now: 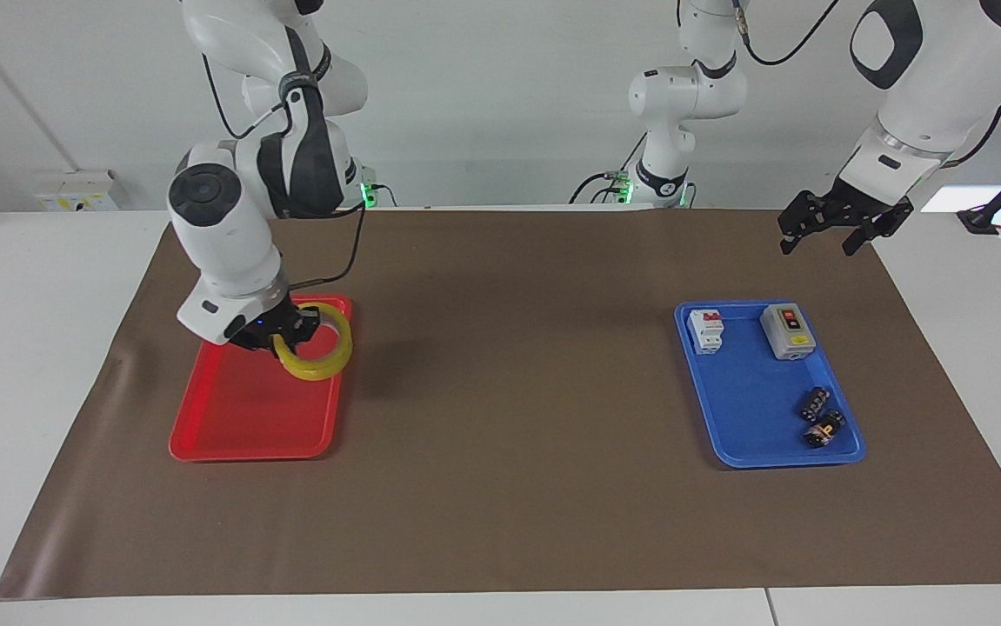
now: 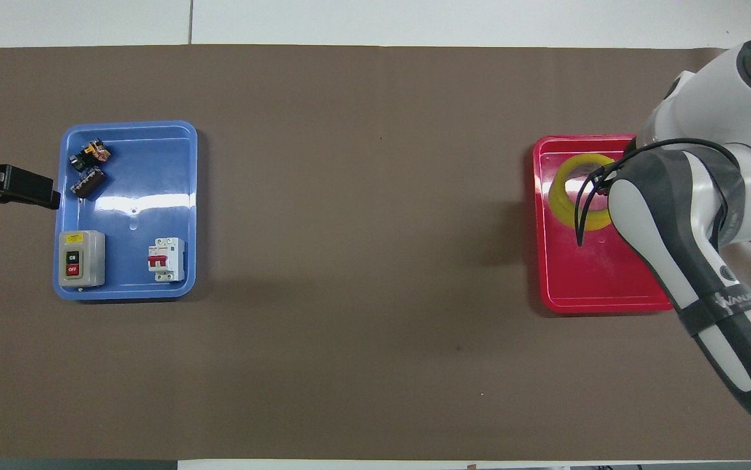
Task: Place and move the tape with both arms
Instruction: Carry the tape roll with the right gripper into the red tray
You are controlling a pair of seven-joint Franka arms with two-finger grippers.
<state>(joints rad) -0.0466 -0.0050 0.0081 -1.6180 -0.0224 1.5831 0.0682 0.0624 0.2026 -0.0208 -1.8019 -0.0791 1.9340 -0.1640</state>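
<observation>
The tape [image 1: 331, 360], a yellow translucent ring, hangs tilted over the red tray [image 1: 239, 426], with my right gripper [image 1: 288, 334] shut on its rim. In the overhead view the tape [image 2: 566, 196] shows over the red tray [image 2: 584, 287], partly covered by the right arm, which hides the gripper itself. My left gripper [image 1: 817, 243] waits open and empty, raised over the mat's edge beside the blue tray [image 1: 752, 417]. Only its black tip [image 2: 26, 186] shows in the overhead view.
The blue tray [image 2: 140, 163] holds a white circuit breaker [image 1: 706, 331], a grey switch box [image 1: 787, 330] and two small black parts [image 1: 820, 417]. A brown mat [image 1: 509, 487] covers the table between the trays.
</observation>
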